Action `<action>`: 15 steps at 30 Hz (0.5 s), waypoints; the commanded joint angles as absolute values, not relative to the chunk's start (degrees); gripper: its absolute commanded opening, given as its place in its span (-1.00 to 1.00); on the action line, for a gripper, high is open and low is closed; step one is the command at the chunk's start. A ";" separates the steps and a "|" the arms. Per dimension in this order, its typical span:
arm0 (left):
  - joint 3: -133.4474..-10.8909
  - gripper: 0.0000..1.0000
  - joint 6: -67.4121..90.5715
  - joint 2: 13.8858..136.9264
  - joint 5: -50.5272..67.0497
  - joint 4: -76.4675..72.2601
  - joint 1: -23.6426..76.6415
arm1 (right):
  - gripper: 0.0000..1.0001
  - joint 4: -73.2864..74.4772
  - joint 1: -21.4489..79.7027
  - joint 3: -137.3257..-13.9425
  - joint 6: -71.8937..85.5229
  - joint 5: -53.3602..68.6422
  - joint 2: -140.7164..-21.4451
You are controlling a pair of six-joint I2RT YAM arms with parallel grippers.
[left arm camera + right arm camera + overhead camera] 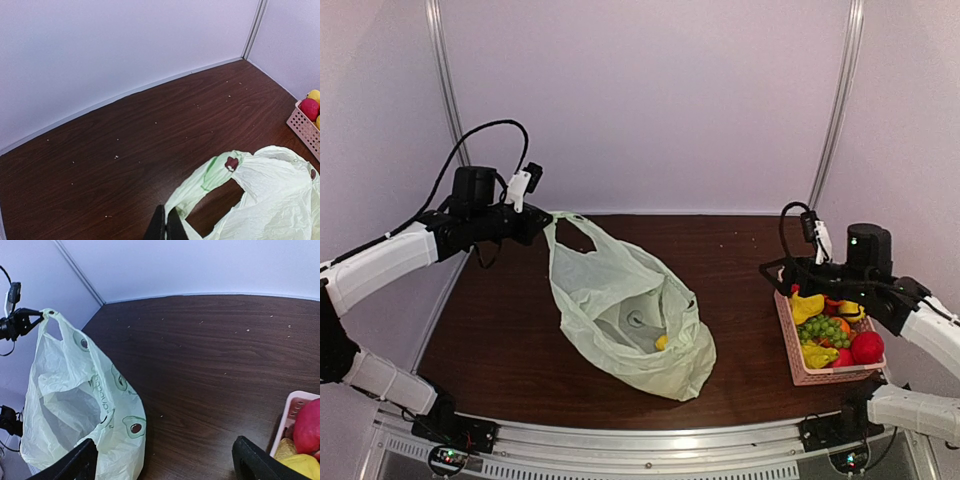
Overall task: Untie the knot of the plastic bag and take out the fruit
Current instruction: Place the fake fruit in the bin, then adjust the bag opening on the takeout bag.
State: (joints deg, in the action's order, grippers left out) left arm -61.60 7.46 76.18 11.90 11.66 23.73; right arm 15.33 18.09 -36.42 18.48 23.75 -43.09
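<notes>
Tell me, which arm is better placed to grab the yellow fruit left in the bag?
Right: the right gripper is open and empty; the left gripper is shut on the plastic bag's handle.

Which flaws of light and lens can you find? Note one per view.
Top external: soft even light, no hard shadows around the plastic bag, sheen on the front rail. Left wrist: the table has a bowed back edge, a wide-lens bend; the left tool is a dark shape. Right wrist: the right tool shows fingers dark and soft-edged in the bottom corners.
</notes>
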 commanded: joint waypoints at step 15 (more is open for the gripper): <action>-63.11 -1.00 8.00 75.73 12.56 10.99 23.73 | 0.90 20.14 48.96 -56.51 20.54 -2.09 -76.14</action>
